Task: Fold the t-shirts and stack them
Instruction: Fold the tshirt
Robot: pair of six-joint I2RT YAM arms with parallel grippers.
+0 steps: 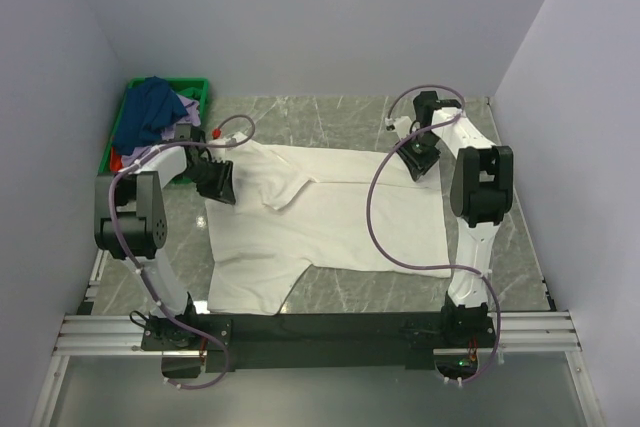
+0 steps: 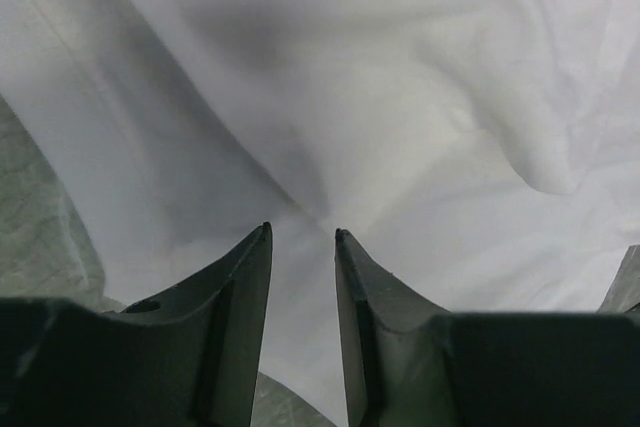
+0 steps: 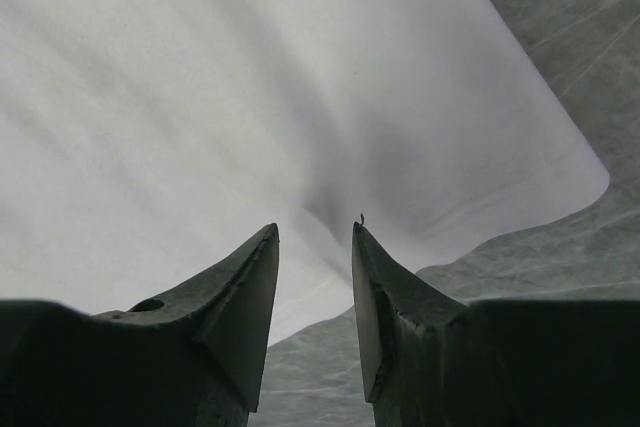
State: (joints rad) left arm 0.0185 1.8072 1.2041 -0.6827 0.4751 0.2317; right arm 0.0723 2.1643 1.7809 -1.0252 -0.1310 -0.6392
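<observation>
1. Top external view puts the white t-shirt (image 1: 330, 222) spread at the centre of the worktop (image 1: 505, 237), rumpled near its ten o'clock. A dark blue t-shirt (image 1: 150, 107) tops the heap in the green crate (image 1: 200, 84) at ten o'clock.
2. The left end effector (image 1: 217, 185) sits at the shirt's ten o'clock edge and the right end effector (image 1: 417, 164) at its one o'clock corner. Both stand partly open and grip nothing.
3. To fold well, I judge that both should pinch matching edges, lift together and keep the cloth taut.
4. Only the wrist views show the gaps between the jaws and the ridge of cloth under the left. Only the top view shows the shirt's whole outline.
</observation>
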